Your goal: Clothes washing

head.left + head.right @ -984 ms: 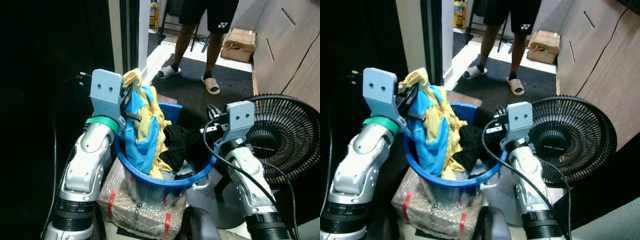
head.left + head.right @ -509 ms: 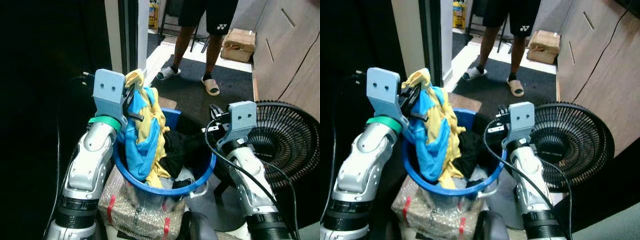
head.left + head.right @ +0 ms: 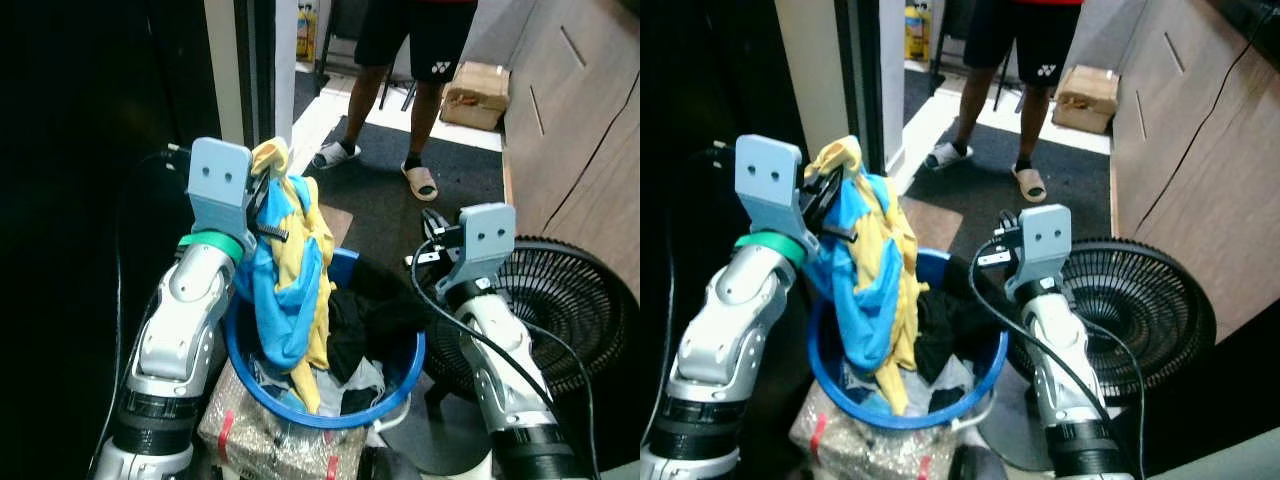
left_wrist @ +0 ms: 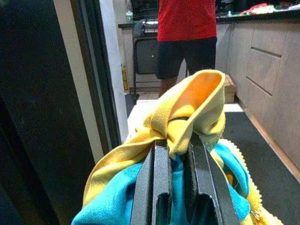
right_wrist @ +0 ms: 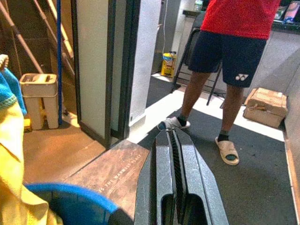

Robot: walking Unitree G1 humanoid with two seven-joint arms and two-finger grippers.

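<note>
The left end effector (image 4: 174,154) pinches a fold of the yellow and blue garment (image 3: 290,270) between its two black fingers, the yellow cloth bunched over the fingertips in the left wrist view. From that pinch the garment hangs straight down, so its long axis runs near vertical, and its lower end trails inside the blue basket (image 3: 405,365), where it meets the dark clothes (image 3: 370,305) heaped there. The grip point sits well above the basket rim, on the robot's left side of the basket; the cloth lies directly below and slightly to the right of this end effector. The right end effector (image 5: 172,159) has its fingers pressed together with nothing between them, held above the basket's right rim and pointing forward toward the floor mat (image 5: 262,183) and a person's legs (image 3: 425,110). The left arm is plainly the one carrying the load; the right is near the basket but not touching cloth. By my reading, the coming move depends on lifting high enough for the hanging tail to clear the rim, since it is not yet free of the pile. A standing fan (image 3: 570,310) sits just beside the basket on the right.
</note>
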